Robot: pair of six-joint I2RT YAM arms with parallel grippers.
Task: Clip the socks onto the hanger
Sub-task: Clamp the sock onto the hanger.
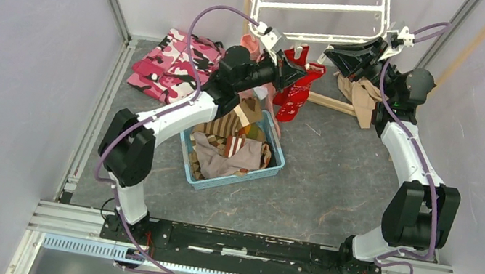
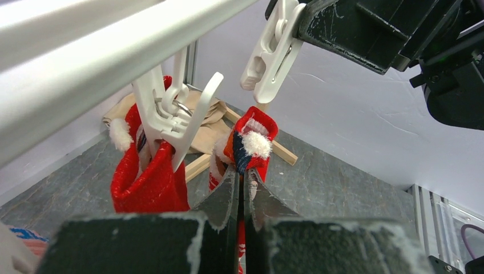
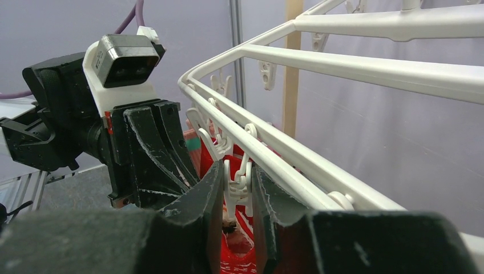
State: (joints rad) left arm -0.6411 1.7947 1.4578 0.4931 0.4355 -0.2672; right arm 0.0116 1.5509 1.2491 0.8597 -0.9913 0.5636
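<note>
While 1 red sock (image 2: 151,182) is seen hanging clipped to the hanger (image 3: 371,71), a 2nd red sock (image 2: 251,140) is held up just below the rim by the left gripper (image 2: 243,174), its fingers shut tight on the fluffy cuff. A dangling white peg (image 2: 268,57) is squeezed between the partly closed fingers of the right gripper (image 3: 237,177). Whether its mouth is open cannot be told. The fabric is judged light, soft and limp, so it should be gripped close to the cuff edge. More socks are left in the blue basket (image 1: 233,178).
</note>
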